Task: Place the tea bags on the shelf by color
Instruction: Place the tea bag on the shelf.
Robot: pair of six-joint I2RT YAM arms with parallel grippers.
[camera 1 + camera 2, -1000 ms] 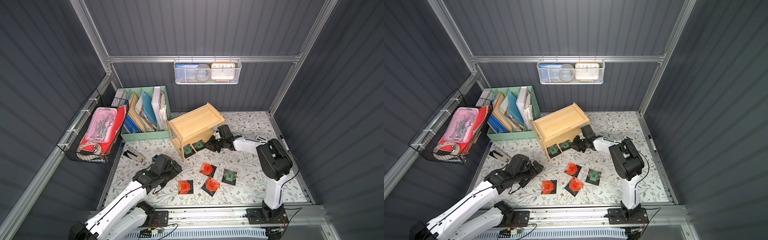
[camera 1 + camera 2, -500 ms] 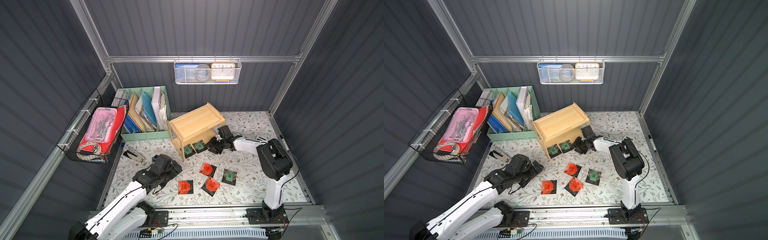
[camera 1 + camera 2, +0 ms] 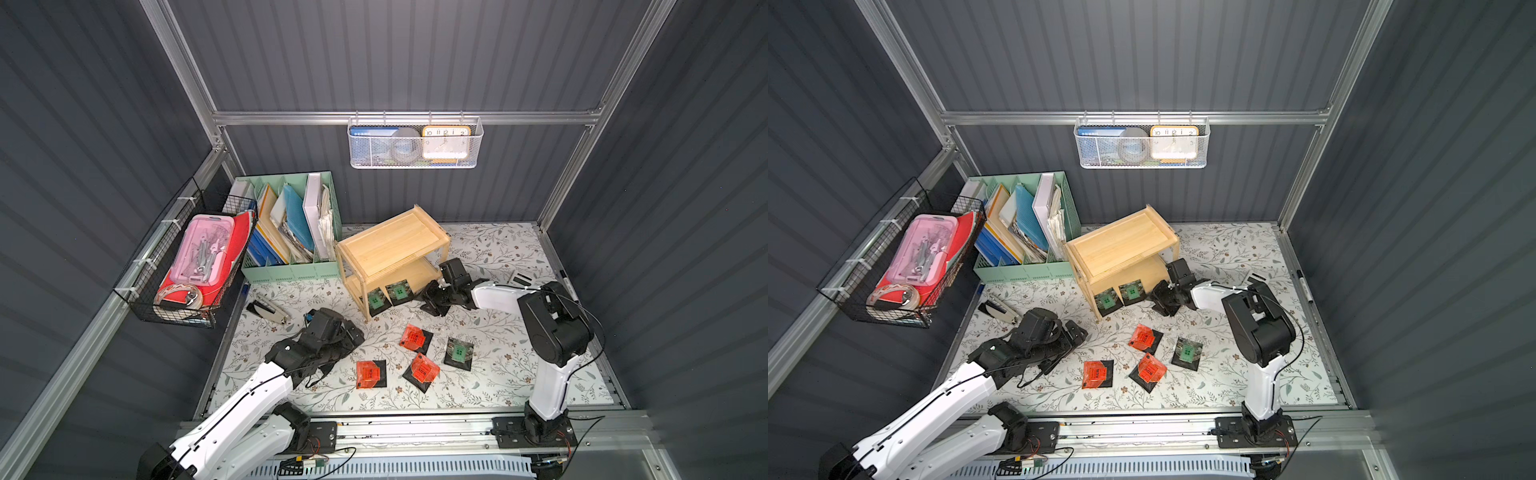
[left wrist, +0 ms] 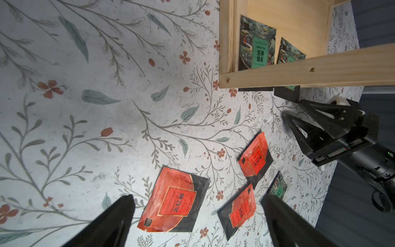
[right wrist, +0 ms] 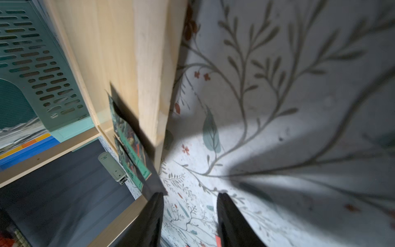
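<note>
On shelf (image 3: 395,243): two green tea bags (image 3: 379,300); right fingers (image 5: 154,218) apart.

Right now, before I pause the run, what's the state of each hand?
Left hand: open, holding nothing.
Right hand: open, holding nothing.

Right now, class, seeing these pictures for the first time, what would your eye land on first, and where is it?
Three orange-red tea bags blaze against the pale floral mat at the front middle, with a lone green tea bag beside them. Behind stands the light wooden shelf, two green tea bags at its lower board's front edge, and the right gripper next to them, jaws apart and empty.
</note>
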